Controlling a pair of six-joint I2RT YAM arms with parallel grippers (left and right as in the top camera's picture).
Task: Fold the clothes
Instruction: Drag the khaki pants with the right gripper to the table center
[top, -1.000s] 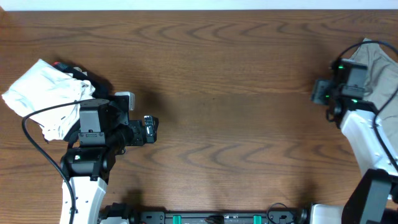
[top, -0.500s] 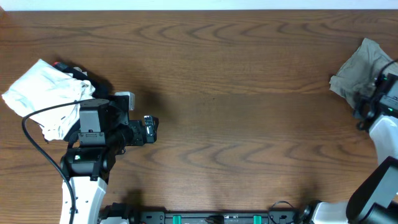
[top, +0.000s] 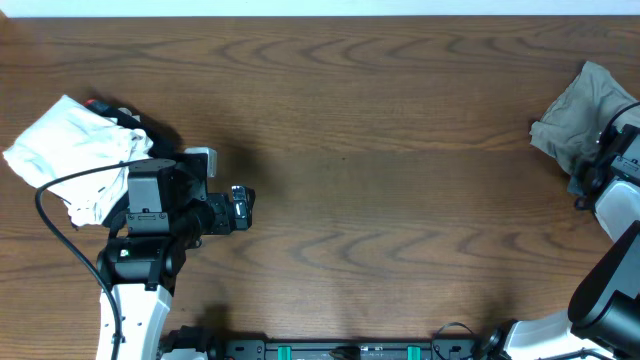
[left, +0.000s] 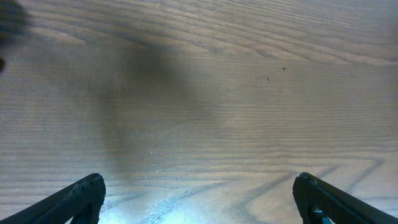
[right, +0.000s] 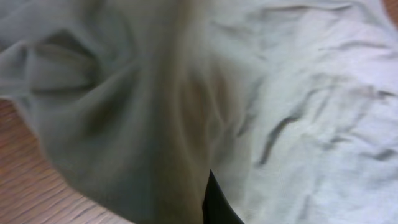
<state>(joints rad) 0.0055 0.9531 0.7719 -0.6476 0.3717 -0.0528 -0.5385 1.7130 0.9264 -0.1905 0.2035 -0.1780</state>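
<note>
A crumpled khaki garment (top: 572, 112) lies at the table's far right edge. My right gripper (top: 598, 165) sits at its near side, shut on a bunched fold of it. In the right wrist view the khaki garment (right: 298, 118) fills the frame, its fabric pulled up in a ridge above one dark fingertip (right: 219, 204); the other finger is hidden by cloth. A white garment (top: 68, 155) lies heaped at the far left. My left gripper (top: 243, 207) hovers open to the right of that heap, over bare wood, its jaws wide apart (left: 200, 200) with nothing between them.
A dark piece of clothing with a bit of red (top: 125, 115) pokes out behind the white heap. A black cable (top: 60, 185) loops over the white garment from the left arm. The wooden table (top: 380, 150) stretches between the two arms.
The right arm moved right, off the khaki garment's top to its near edge, and its jaws closed on the fabric. The left arm has not moved.
</note>
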